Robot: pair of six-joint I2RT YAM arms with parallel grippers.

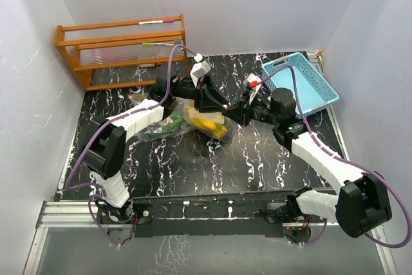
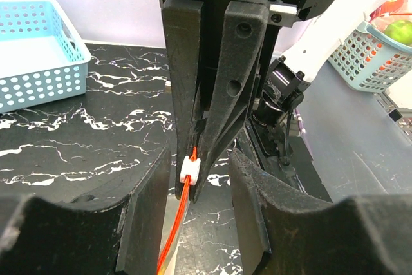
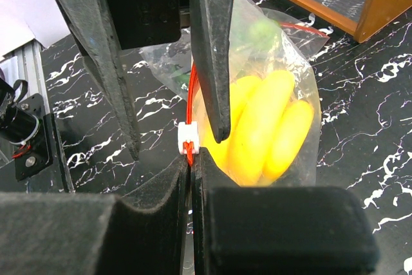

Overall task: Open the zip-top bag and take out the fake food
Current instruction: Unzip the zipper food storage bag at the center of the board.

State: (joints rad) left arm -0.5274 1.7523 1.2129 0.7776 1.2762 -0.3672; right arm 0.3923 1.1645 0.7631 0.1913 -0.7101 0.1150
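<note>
Clear zip-top bag (image 3: 293, 62) hangs by its zip strip over mid counter (image 1: 193, 172) between the two arms, and the fake food is inside it: a bunch of yellow bananas (image 3: 264, 127) against the film, with a blurry green piece (image 3: 264, 30) in another bag behind them. The top view shows more green pieces (image 1: 170, 124) in clear plastic just left of the bananas; that is the other bag. The right end effector (image 3: 191, 162) has its jaws together, clamped on the bag's red zip strip (image 3: 190, 94) just below the white slider (image 3: 187, 138). The left end effector (image 2: 201, 158) comes in from the opposite side with its jaws apart, straddling the slider and the right fingertips, with a gap visible on at least one side. A light-blue perforated basket (image 1: 302, 82) sits at the far right corner of the counter, well apart from the bag. A wooden rack (image 1: 122, 49) stands at the far left. The left wrist view catches another perforated basket (image 2: 370, 62) beyond the counter edge, holding a round green fruit (image 2: 400, 30).
</note>
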